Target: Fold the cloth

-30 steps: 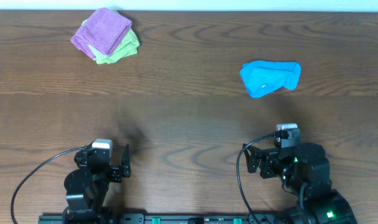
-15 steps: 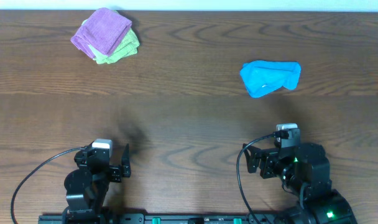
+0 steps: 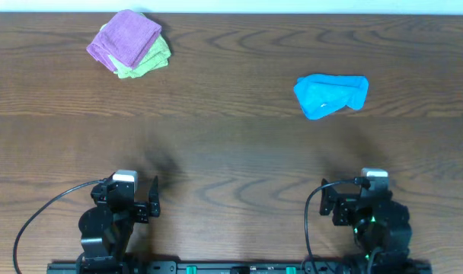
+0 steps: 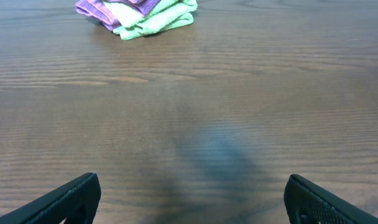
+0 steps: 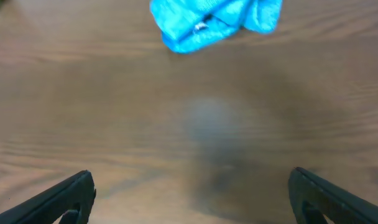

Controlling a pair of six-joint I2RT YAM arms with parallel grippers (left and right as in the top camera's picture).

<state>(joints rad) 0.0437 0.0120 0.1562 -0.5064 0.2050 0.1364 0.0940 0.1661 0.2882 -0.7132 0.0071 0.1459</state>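
Jaws on your left gripper [image 4: 192,190] stand wide apart and empty, and your right gripper [image 5: 192,183] is spread and empty too. The cloth [image 3: 129,38] lies well apart at about 12 o'clock from the left gripper, heaped on the lime-green cloth [image 3: 154,62]. Pinch too deep there and you likely lift both; reach the right arm to its 12 o'clock and you take the blue cloth [image 3: 330,95] instead.

- Left arm [image 3: 110,221]: black housing, white block [image 3: 125,176] on top, black cable [image 3: 64,193] looping out behind the pincer.
- Right arm [image 3: 372,224]: black, white-capped, green lights [image 3: 356,225] behind the pincer.
- Fingers [image 4: 64,199]: matte black, wedge-tipped.
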